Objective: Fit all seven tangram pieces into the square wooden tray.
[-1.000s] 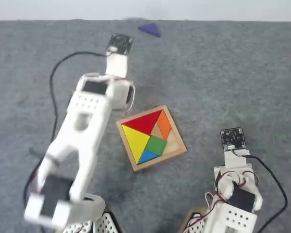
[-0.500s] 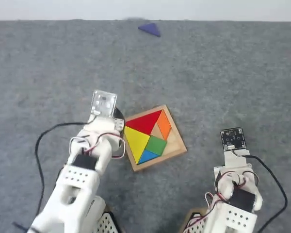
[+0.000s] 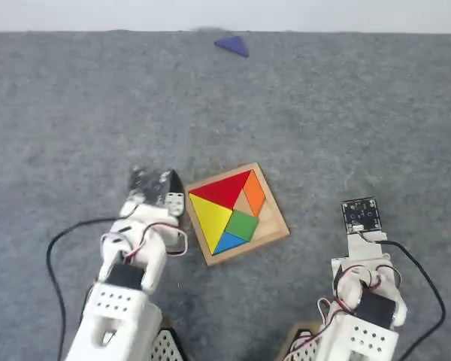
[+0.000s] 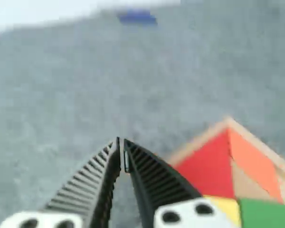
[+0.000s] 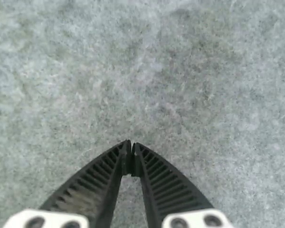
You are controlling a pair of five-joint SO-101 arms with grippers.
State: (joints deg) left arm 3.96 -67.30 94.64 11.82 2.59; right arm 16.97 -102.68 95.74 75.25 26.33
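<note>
Just beside the square wooden tray (image 3: 249,247), left gripper (image 4: 121,142) has jaws pinched together, empty. Right gripper (image 5: 132,144) is the same, near the tray. Flat purple-blue triangular piece (image 3: 232,46) lies well beyond the tray at the far edge of the grey felt mat (image 3: 346,113). Risk: the thin, smooth piece skids on the fuzzy nap and goes off the edge when pinched.

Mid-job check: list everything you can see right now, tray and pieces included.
tray: one, wooden, mid-table, part of its floor bare
red triangle: one, in tray
yellow triangle: one, in tray
orange piece: one, in tray
green square: one, in tray
blue triangle: one, in tray
loose piece: one, blue-purple, far table edge
table cover: one, grey
left gripper: one, black, shut, beside tray
right gripper: one, black, shut, over bare cover
</note>
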